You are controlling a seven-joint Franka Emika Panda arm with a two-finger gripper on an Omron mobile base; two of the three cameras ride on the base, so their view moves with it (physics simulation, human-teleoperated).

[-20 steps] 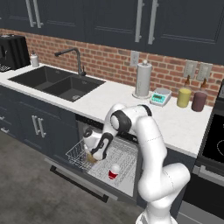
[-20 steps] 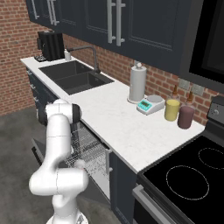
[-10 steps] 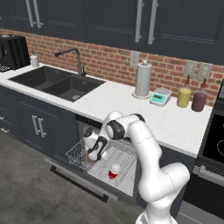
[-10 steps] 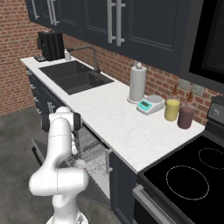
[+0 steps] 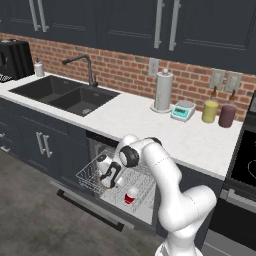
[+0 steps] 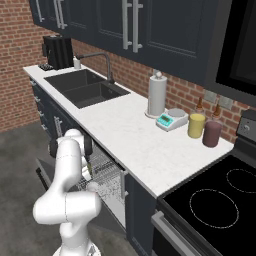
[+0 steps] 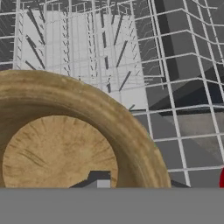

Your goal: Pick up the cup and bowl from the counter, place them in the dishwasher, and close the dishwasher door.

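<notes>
One tool (image 5: 106,178) clamps the bowl (image 7: 61,140) over the dishwasher's wire rack (image 7: 175,87); no readable writing.

I see even, soft, rendered light in both base views, with no hard glare. The counter (image 5: 150,122) reads bright white, while the sink basin (image 5: 65,95) and upper cabinets (image 6: 150,30) stay dark and low in detail. All frames look soft and slightly pixelated. In the hand view the bowl (image 7: 57,144) sits near the lens, blurred and grainy, and the wire rack (image 7: 144,65) lies over dim grey patches.
</notes>
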